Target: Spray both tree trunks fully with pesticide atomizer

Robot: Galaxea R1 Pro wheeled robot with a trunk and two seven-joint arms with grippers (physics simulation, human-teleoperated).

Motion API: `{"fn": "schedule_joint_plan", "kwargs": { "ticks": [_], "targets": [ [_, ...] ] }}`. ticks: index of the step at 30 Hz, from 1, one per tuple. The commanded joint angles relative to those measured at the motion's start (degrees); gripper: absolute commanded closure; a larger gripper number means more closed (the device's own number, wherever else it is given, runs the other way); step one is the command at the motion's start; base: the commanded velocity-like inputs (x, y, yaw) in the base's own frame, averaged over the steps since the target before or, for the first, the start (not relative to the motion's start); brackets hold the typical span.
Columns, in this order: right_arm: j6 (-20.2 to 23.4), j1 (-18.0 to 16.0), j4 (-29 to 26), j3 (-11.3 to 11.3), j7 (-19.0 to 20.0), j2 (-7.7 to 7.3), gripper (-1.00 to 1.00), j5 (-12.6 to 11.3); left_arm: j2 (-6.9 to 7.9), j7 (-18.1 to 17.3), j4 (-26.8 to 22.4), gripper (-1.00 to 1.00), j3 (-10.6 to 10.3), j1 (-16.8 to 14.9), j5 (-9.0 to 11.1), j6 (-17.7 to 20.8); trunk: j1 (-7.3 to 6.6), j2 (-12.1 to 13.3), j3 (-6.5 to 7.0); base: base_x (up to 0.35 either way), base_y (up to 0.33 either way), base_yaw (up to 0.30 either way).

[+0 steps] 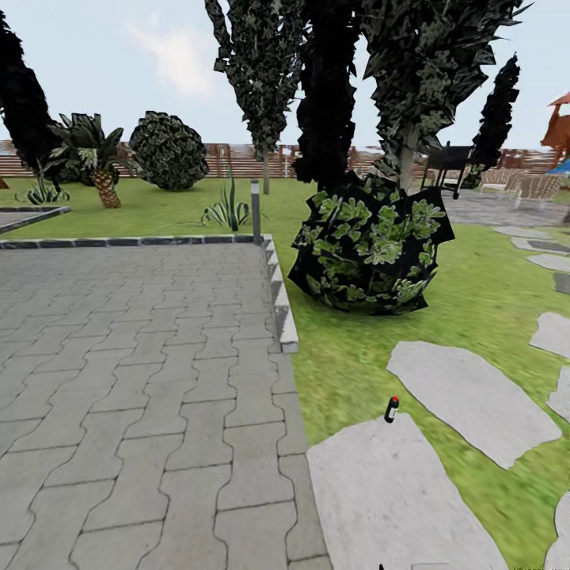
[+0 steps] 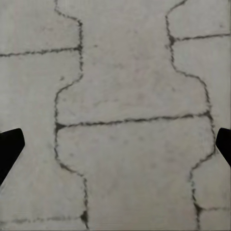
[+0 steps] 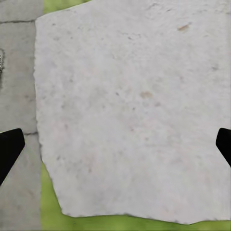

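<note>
- The garden lawn (image 1: 483, 293) spreads green across the far and right side of the head view, closed off at the back by a brown slat fence (image 1: 237, 162).
- A grey paved patio (image 1: 134, 380) takes up the near left, edged by a raised stone kerb (image 1: 281, 297) along its far and right sides.
- Dark cypress-like trees (image 1: 324, 87) stand in the far middle; one pale trunk (image 1: 406, 162) shows among them behind the bush, too hidden by foliage to say whether it is one of the thick columns.
- A round bush with green-and-white leaves (image 1: 372, 245) sits on the grass just right of the kerb.
- A short palm with a scaly trunk (image 1: 101, 178) and a dark round shrub (image 1: 168, 150) stand far left, near the fence.
- Pale stepping stones (image 1: 471, 400) run across the grass on the right; the nearest slab (image 1: 388, 499) lies beside the patio.
- The pesticide atomizer (image 1: 391, 409), a small dark bottle with a red top, stands upright at the far edge of that nearest slab, where it meets the grass.
- A thin grey post (image 1: 255, 210) rises at the patio's far right corner.
- The left claw (image 2: 115, 147) hangs over patio pavers (image 2: 130, 77), its fingertips (image 2: 9, 144) wide apart and gripping nothing.
- The right claw (image 3: 115, 147) hangs over a stepping stone (image 3: 134, 110), fingertips (image 3: 9, 144) likewise wide apart and empty.
</note>
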Motion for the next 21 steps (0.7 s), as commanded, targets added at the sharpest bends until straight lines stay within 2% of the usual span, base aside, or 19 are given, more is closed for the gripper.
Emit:
{"fn": "schedule_joint_plan", "kwargs": {
  "ticks": [1, 21],
  "targets": [
    [-0.2, 0.0, 0.0, 0.0, 0.0, 0.00, -1.00, 0.0, -0.03, -0.1, 0.0, -1.00, 0.2, 0.0, 0.0, -0.2, 0.01, 0.0, -0.01, 0.178, 0.280, -0.239],
    [-0.2, 0.0, 0.0, 0.0, 0.0, 0.00, -1.00, 0.0, -0.02, -0.1, 0.0, -1.00, 0.2, 0.0, 0.0, -0.2, 0.01, 0.0, 0.70, 0.190, 0.272, -0.239]
  ]
}}
